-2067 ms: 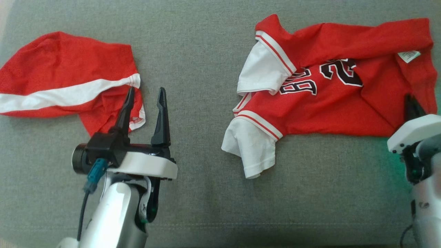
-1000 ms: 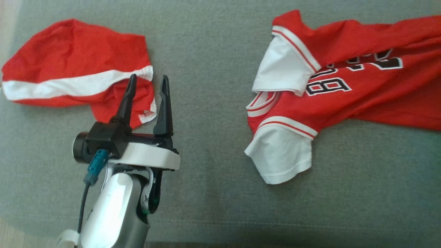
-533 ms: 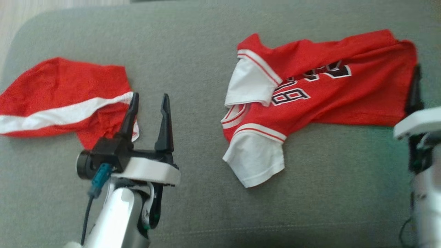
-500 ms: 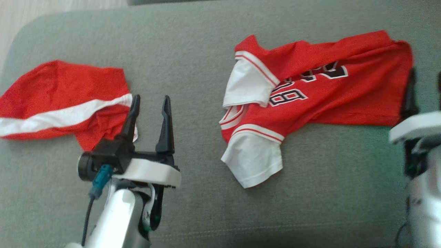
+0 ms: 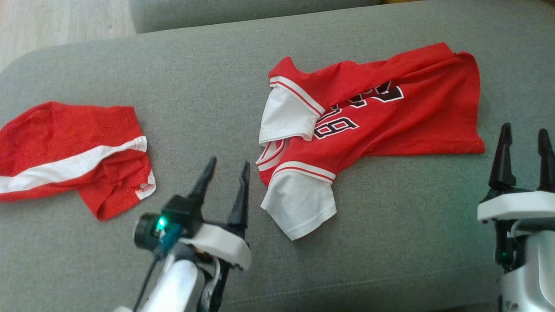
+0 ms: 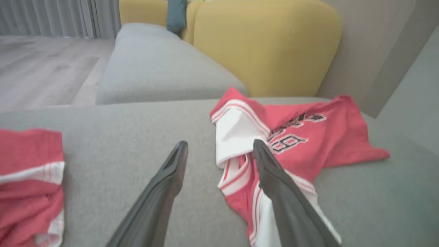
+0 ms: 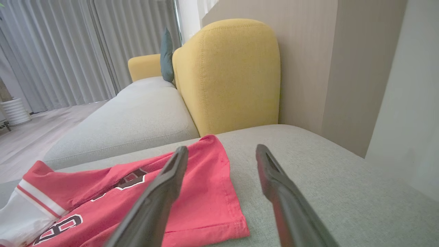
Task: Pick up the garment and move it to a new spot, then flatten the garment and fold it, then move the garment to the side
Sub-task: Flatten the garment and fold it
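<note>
I'm seeing the red jersey point(image 5: 390, 108) lying rumpled on the gray sofa seat point(image 5: 390, 225), upper right of the head view. My left pincer point(image 5: 229, 161) is hovering open at lower centre, near its white sleeve point(image 5: 299, 208). My right pincer point(image 5: 523, 128) is hanging open at the right edge. Red shorts point(image 5: 65, 147) are lying far left.

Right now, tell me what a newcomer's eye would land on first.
The red jersey, white-sleeved and rumpled, lies right of centre on the grey sofa cushion, with a second red garment bearing a white stripe at the far left. The left gripper and right gripper hover open and empty on the near side. Behind, a yellow backrest stands out.
</note>
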Tool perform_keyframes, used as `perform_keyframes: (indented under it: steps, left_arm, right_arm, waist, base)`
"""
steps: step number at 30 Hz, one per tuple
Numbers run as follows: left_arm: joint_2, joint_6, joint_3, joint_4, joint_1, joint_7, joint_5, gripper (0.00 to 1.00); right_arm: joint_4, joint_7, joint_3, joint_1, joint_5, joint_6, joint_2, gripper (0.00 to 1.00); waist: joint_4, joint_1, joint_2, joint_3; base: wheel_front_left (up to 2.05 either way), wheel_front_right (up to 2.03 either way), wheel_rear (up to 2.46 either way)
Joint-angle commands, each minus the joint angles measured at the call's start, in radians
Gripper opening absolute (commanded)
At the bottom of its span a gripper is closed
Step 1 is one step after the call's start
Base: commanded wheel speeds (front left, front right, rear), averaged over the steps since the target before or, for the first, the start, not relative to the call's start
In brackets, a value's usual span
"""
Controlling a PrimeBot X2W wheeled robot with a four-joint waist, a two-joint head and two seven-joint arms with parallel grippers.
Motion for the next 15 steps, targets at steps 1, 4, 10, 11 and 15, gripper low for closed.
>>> perform_keyframes:
  steps: [1, 4, 10, 11, 15]
  left_arm:
    - [0.008, -0.005, 0.015, -0.004, -0.035, -0.005, -0.004, 1.0]
    - [0.008, -0.02, -0.008, 0.044, -0.034, -0.005, -0.039, 1.0]
    - [0.008, -0.062, -0.051, 0.13, -0.005, 0.013, -0.096, 1.0]
    - [0.008, -0.079, -0.066, 0.142, -0.001, 0.026, -0.102, 1.0]
    - [0.008, -0.133, -0.114, 0.176, 0.004, 0.087, -0.127, 1.0]
  right_arm:
    - [-0.048, 0.007, 0.024, -0.021, 0.006, 0.007, -0.001, 1.0]
    - [-0.067, 0.02, 0.021, -0.013, 0.006, 0.007, 0.001, 1.0]
    - [-0.078, 0.03, 0.018, 0.002, 0.006, 0.007, 0.003, 1.0]
    - [-0.079, 0.031, 0.016, 0.004, 0.006, 0.007, 0.003, 1.0]
    - [-0.076, 0.034, 0.02, 0.004, 0.006, 0.007, 0.004, 1.0]
  waist:
    - [-0.003, 0.0001, -0.0001, 0.002]
    - [-0.004, 0.0001, -0.0001, 0.004]
    - [0.003, 0.0001, -0.0001, -0.001]
    - [0.005, 0.0001, -0.0001, -0.002]
    - [0.008, 0.0001, -0.0001, -0.007]
  base:
    - [0.0, 0.0, 0.0]
    - [0.0, 0.0, 0.0]
    - [0.0, 0.0, 0.0]
    - [0.0, 0.0, 0.0]
    - [0.0, 0.0, 0.0]
